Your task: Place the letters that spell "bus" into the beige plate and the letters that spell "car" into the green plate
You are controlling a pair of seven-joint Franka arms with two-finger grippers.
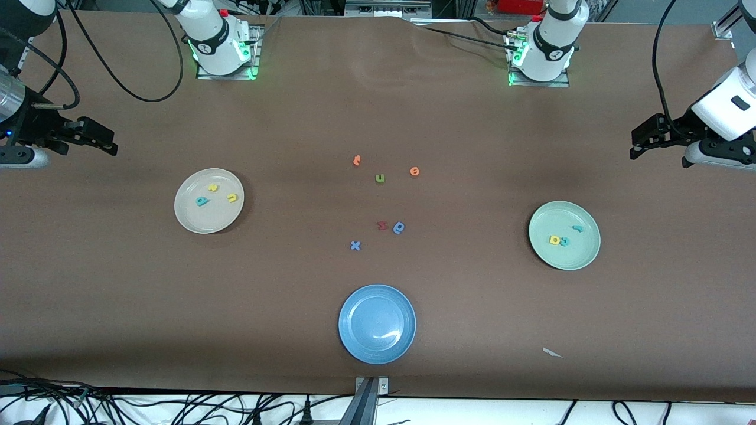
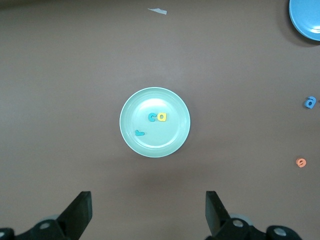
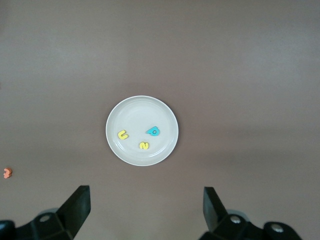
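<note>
The beige plate point(image 1: 204, 221) point(image 3: 135, 112) lies toward the right arm's end of the table. In it are a teal "b" point(image 1: 202, 201) point(image 3: 153, 131), a yellow "u" point(image 1: 232, 198) point(image 3: 122, 134) and a yellow "s" point(image 1: 212, 188) point(image 3: 144, 145). The green plate point(image 1: 567, 257) point(image 2: 155, 145) lies toward the left arm's end and holds a teal "c" point(image 1: 564, 241) point(image 2: 152, 117), a yellow "a" point(image 1: 554, 239) point(image 2: 161, 117) and a teal "r" point(image 1: 577, 228) point(image 2: 139, 133). My right gripper point(image 1: 109, 144) point(image 3: 146, 207) hangs open and empty over the table's end beside the beige plate. My left gripper point(image 1: 635, 147) point(image 2: 148, 210) hangs open and empty over the table beside the green plate.
A blue plate point(image 1: 377, 323) sits nearest the front camera at mid-table. Loose letters lie between the plates: two orange ones point(image 1: 356, 160) point(image 1: 414, 171), an olive "u" point(image 1: 380, 178), a red one point(image 1: 382, 225), a dark blue one point(image 1: 399, 227), a blue "x" point(image 1: 355, 245). A white scrap point(image 1: 552, 352) lies near the front edge.
</note>
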